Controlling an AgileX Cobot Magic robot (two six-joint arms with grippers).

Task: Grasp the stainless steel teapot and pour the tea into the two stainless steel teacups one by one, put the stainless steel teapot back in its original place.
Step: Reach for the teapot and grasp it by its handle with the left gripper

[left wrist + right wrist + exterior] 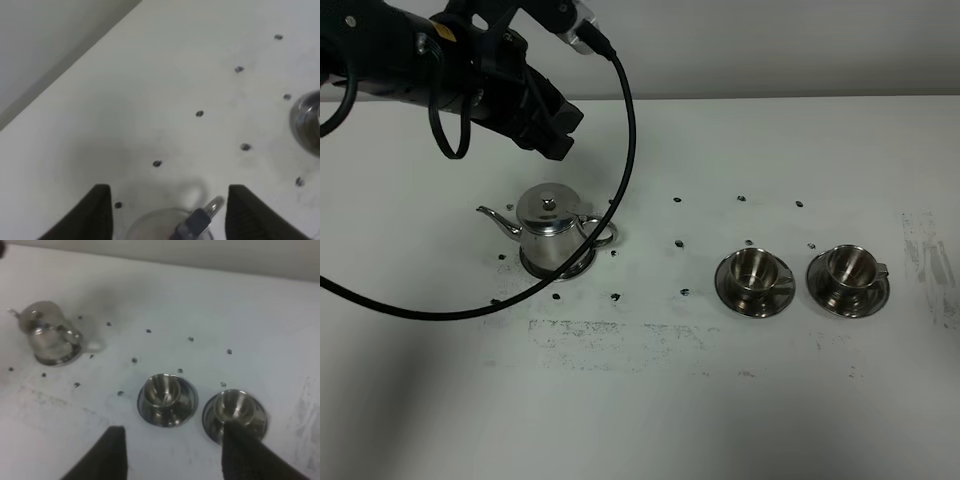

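Observation:
The stainless steel teapot (550, 225) stands upright on its round steel coaster (582, 266) at the left of the white table, spout to the left and loop handle to the right. My left gripper (558, 125) hangs open above and just behind it; in the left wrist view its fingers (95, 212) flank the blurred top of the teapot (195, 222) without touching it. The two steel teacups (753, 270) (847, 267) sit on saucers at the right. My right gripper (172, 460) is open and empty, above the table near the cups (165, 390) (235, 407). No tea shows.
A black cable (625, 150) loops from the left arm down around the teapot's front. Small dark dots (678, 243) mark the table between teapot and cups. Scuffed patches (610, 335) lie in front. The table's far edge (770, 97) meets a grey wall.

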